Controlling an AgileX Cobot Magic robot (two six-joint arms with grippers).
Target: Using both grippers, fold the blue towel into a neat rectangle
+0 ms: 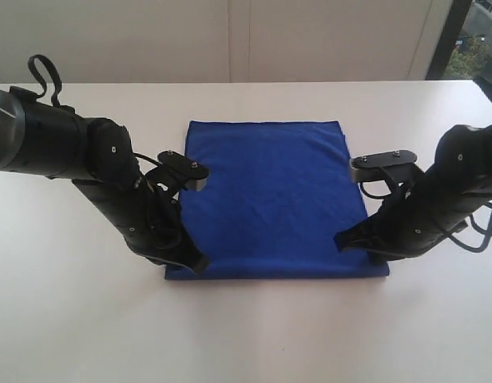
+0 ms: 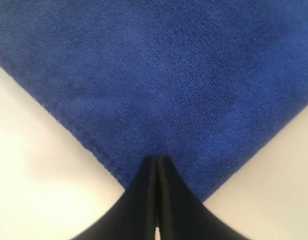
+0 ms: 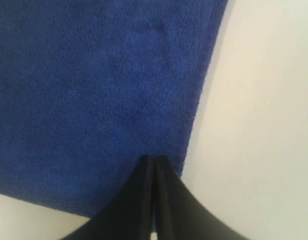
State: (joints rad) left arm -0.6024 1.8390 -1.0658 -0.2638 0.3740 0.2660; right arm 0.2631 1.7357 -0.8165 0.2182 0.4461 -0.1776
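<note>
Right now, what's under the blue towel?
Only white table shows around the blue towel; anything beneath it is covered. The left gripper and right gripper, both shut, point at its near corners.

The blue towel [image 1: 270, 199] lies flat, closed left tool [image 1: 200, 263] and right tool [image 1: 340, 240] at its near corners.

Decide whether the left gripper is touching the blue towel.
Cannot tell. In the left wrist view the shut left gripper overlaps the blue towel's corner, but neither contact nor gap shows plainly.
</note>
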